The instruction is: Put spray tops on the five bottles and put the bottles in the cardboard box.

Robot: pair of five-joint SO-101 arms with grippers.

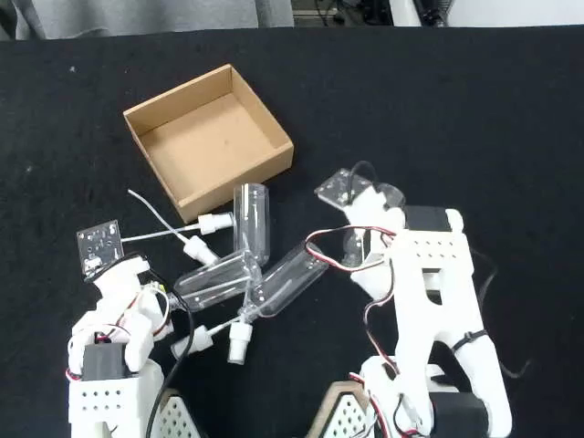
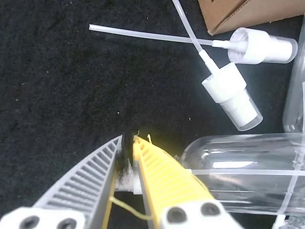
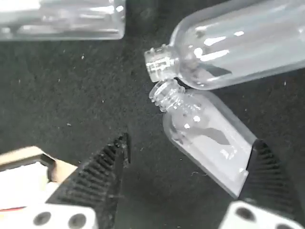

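My left gripper (image 2: 127, 139) is shut on nothing, beside a clear bottle (image 2: 248, 171) that lies on its side; a thin tube runs along that bottle. In the high view this gripper (image 1: 157, 294) is beside that bottle (image 1: 216, 281). My right gripper (image 3: 190, 143) is open, its black fingers on either side of a lying clear bottle (image 3: 205, 131), apart from it. A second bottle (image 3: 238, 40) lies neck to neck with it. The cardboard box (image 1: 260, 123) stands empty at the back left.
Loose spray tops with long tubes lie near the box (image 1: 214, 224) (image 1: 199, 249) and nearer the front (image 1: 192, 344) (image 1: 239, 342). Another bottle (image 1: 253, 222) lies just in front of the box, and one (image 1: 287, 278) in the middle. The table is black cloth.
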